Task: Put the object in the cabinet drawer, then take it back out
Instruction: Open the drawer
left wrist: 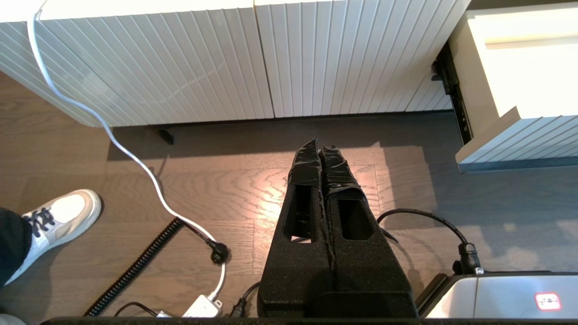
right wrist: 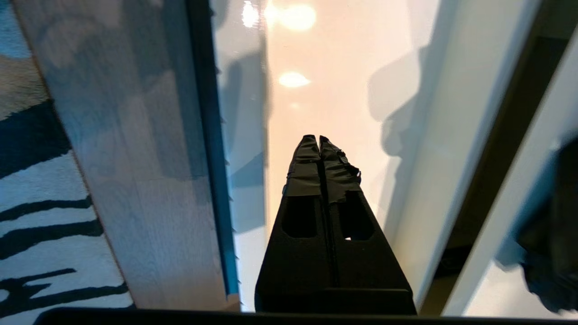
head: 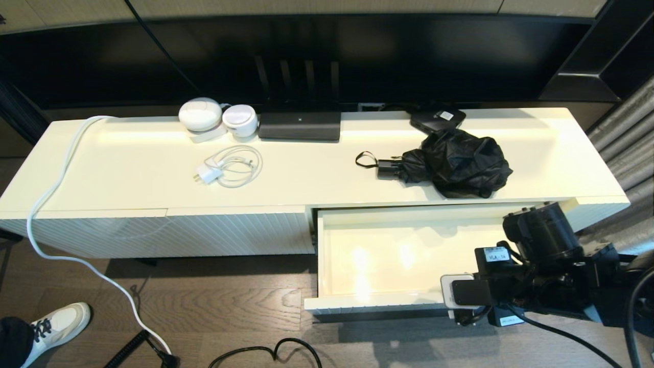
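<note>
The black folding umbrella (head: 454, 163) lies on the cabinet top at the right, its handle and wrist loop pointing left; its fabric shows at the edge of the right wrist view (right wrist: 553, 253). Just in front of it the cream cabinet drawer (head: 373, 304) stands pulled out, with nothing on its smooth inside (right wrist: 316, 90). My right arm (head: 531, 271) hangs over the drawer's right end, and my right gripper (right wrist: 318, 137) is shut and empty above the drawer floor. My left gripper (left wrist: 319, 143) is shut and empty over the wooden floor, left of the drawer (left wrist: 519, 131).
On the cabinet top are a white charger with coiled cable (head: 227, 166), two white round devices (head: 200, 115), a long black device (head: 299, 125) and a flat black labelled box (head: 437, 118). A white cable (head: 66, 255), black cords and a person's white shoe (head: 56, 324) are on the floor.
</note>
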Motion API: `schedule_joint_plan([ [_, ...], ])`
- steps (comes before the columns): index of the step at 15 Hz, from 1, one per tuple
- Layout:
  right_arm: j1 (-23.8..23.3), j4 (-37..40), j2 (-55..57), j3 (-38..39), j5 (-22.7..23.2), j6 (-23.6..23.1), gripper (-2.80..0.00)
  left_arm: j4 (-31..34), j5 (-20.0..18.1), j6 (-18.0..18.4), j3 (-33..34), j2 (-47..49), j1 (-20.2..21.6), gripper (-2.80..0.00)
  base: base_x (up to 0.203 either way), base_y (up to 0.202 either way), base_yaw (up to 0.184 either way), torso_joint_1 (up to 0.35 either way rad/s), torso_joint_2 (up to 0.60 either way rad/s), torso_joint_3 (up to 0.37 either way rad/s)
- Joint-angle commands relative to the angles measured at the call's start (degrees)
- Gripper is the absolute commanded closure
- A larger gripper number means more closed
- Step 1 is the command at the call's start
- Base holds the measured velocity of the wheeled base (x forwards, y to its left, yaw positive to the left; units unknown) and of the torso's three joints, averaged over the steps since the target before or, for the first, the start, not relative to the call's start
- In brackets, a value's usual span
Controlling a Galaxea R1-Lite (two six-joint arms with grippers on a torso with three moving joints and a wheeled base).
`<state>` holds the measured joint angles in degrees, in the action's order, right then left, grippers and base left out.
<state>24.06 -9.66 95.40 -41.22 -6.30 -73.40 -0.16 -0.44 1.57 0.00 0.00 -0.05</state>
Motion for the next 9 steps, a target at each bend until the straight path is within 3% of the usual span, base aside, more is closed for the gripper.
schedule_joint_plan([
  [1,0.10,-0.21,-5.13,-0.83,-0.26,-0.47,0.00,-0.02,0.00,0.01,0.09,0.09,-0.04,0.00,0.000,0.000,0.000,0.000,0.00,0.000],
  [6,2.05,3.91,-14.87,-3.92,-4.58,-0.61,0.00,-0.02,0.00,0.01,0.09,0.09,0.03,0.00,0.000,0.000,0.000,0.000,0.00,0.000],
  [9,2.21,9.34,-18.59,-10.03,-5.70,-3.07,0.00,-0.02,0.00,0.01,0.09,0.09,-0.02,0.00,0.000,0.000,0.000,0.000,0.00,0.000],
])
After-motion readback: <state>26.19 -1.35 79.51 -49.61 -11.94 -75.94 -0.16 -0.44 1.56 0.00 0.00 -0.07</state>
